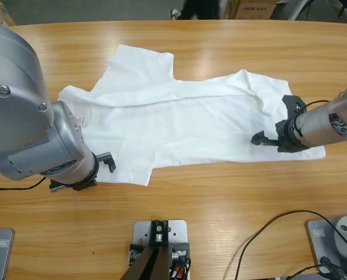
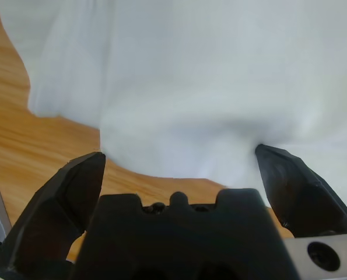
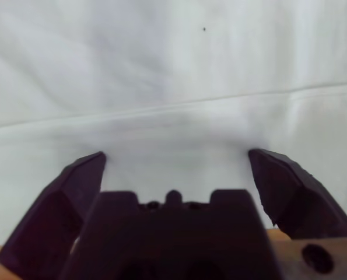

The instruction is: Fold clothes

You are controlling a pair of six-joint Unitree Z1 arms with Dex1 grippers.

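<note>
The white T-shirt (image 1: 179, 119) lies spread across the middle of the wooden table (image 1: 220, 198), folded lengthwise, with a long soft crease running from about 9 o'clock to 3 o'clock through the cloth. One short sleeve sticks out toward 11 o'clock, and a small printed label shows near the shirt's 9 o'clock edge. The fabric is thin and matt, lightly rumpled at the 3 o'clock end (a few shallow ridges there).

At the shirt's 7 o'clock corner the left gripper (image 1: 106, 161) sits low over the hem, its bulky silver arm coming in from the 9 o'clock edge of the table. In the left wrist view its black jaws stand wide apart (image 2: 179, 160), with the cloth's edge and bare wood between them.

At 3 o'clock the right gripper (image 1: 278, 125) reaches in from the table's right edge, pointing almost straight down at the tabletop, over the shirt's end. Its jaws are also spread apart (image 3: 176, 157), white fabric filling the gap; nothing is clamped.
</note>
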